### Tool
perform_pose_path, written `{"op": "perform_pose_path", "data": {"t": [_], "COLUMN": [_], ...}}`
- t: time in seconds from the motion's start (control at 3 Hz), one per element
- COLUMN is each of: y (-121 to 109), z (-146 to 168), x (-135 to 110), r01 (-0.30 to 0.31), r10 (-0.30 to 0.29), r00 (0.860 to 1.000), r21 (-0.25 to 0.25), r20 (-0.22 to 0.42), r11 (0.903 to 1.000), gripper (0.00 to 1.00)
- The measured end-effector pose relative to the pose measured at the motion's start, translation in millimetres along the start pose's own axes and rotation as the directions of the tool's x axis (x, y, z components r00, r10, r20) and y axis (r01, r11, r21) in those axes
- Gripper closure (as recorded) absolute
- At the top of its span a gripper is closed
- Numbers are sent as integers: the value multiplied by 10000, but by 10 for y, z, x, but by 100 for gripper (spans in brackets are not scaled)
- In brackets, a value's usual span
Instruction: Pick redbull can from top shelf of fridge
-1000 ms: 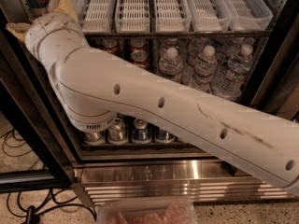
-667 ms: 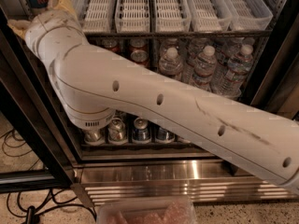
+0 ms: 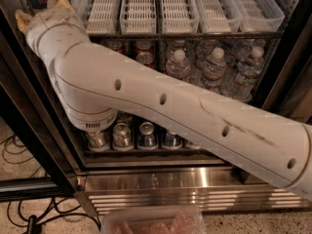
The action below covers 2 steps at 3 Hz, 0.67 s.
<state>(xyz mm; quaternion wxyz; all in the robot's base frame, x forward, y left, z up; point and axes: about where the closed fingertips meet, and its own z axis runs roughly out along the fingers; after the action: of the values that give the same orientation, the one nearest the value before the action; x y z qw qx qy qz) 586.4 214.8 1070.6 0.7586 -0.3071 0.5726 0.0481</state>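
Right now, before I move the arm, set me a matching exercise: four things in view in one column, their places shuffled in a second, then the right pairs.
Things
1. hand
2. white slotted trays
3. water bottles
4. silver-topped cans

Places
A. lowest rack, below the arm
B. top left of the view, at the left end of the top shelf
C. middle rack, right part
D. side by side along the top shelf

Pairs: 1-B, 2-D, 3-C, 4-A
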Motion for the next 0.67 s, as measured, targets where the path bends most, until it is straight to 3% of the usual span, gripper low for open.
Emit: {"op": "perform_pose_path", "data": {"t": [0.67], "y": [-13], "z": [33], "x": [35], "r01": [-87], "r10": [88], "r00": [9999], "r21": [72], "r20": [-99], "r11": [9999], "gripper": [55]}}
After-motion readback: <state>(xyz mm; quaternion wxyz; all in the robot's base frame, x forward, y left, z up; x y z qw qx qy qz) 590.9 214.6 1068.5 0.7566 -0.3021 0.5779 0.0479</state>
